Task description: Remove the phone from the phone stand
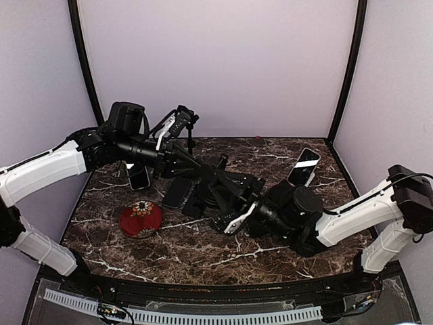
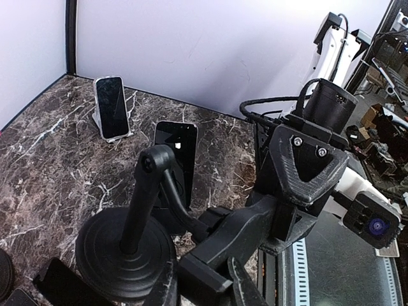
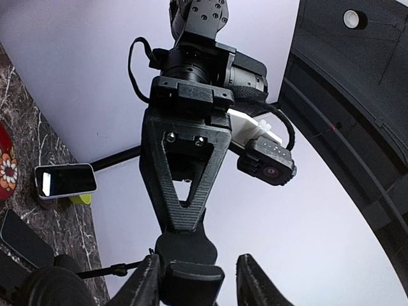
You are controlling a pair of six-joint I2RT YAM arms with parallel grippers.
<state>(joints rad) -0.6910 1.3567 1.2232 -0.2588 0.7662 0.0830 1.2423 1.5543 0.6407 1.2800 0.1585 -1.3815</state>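
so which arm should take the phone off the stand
Probably right: the left gripper is shut on the stand, steadying it; the right gripper is open beside it, free to take the phone.

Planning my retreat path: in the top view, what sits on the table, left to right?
Red flowered dish, dark phone lying flat, propped phone at far right.

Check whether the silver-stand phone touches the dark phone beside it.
Apart. The left wrist view shows marble tabletop between the silver-stand phone and the dark phone.
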